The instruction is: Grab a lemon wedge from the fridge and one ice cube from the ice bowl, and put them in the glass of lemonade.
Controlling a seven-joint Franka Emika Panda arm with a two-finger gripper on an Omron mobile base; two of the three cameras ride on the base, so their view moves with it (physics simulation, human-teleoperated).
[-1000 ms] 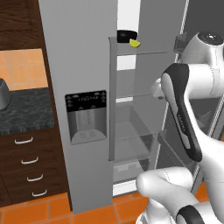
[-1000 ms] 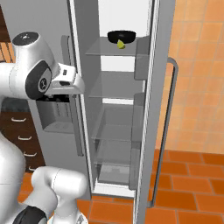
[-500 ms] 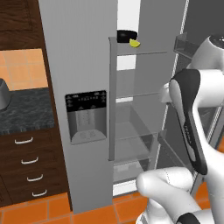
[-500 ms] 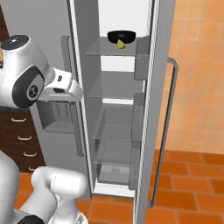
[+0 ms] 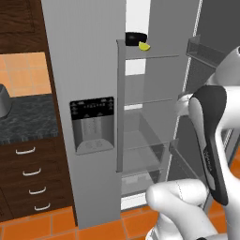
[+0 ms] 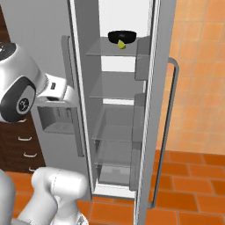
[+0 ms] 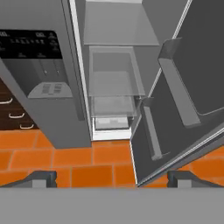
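The fridge [image 5: 84, 70] stands with its right door [image 6: 159, 88] swung open, and its left door carries the black dispenser panel [image 5: 92, 110]. On the top shelf the tiny yellow lemon wedge [image 5: 144, 47] [image 6: 121, 44] lies against the small black bowl [image 5: 136, 38]. My gripper [image 7: 112, 178] is open, its fingertips [image 7: 41, 177] spread wide. It hangs in front of the fridge and looks down at the lower shelves and the floor, well below the wedge. The ice bowl and the glass of lemonade are out of view.
The open door [image 7: 192, 65] with its shelf bins juts out on the right of the opening. Dark wooden drawers [image 5: 28, 173] under a dark counter [image 5: 23, 119] stand left of the fridge. Orange floor tiles [image 7: 100, 157] lie in front.
My arm has drawn back from the fridge opening: the hand slid away from the shelves toward the base. The wedge and black bowl have not moved.
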